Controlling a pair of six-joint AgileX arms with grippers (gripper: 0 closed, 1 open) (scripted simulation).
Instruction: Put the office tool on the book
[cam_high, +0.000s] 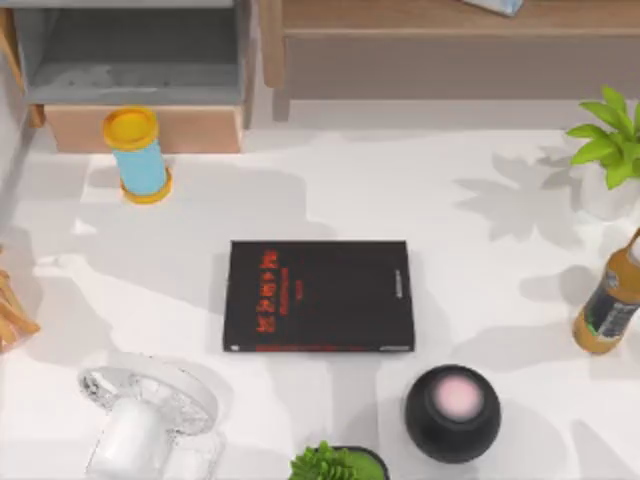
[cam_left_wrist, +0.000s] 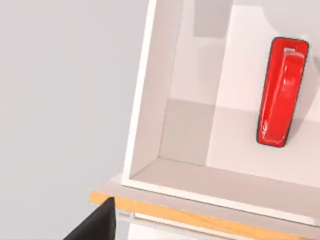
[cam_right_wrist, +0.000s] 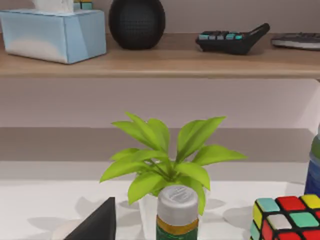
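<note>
The book (cam_high: 318, 296), black with red lettering, lies flat in the middle of the white table. In the left wrist view the office tool (cam_left_wrist: 281, 92), a glossy red stapler, lies inside a white drawer (cam_left_wrist: 150, 125) that has a wooden front edge. A dark corner of my left gripper (cam_left_wrist: 97, 225) shows beside the drawer's front, well away from the stapler. A similar dark corner of my right gripper (cam_right_wrist: 97, 222) sits low over the table, facing a potted plant (cam_right_wrist: 167, 160).
A blue cylinder with yellow caps (cam_high: 138, 155) stands before the cabinet (cam_high: 140, 128) at back left. A black round speaker (cam_high: 452, 412), a bottle (cam_high: 607, 305), two plants (cam_high: 610, 140) (cam_high: 335, 463) and a white desk fan (cam_high: 150, 410) ring the book. A colour cube (cam_right_wrist: 287, 217) sits near the right gripper.
</note>
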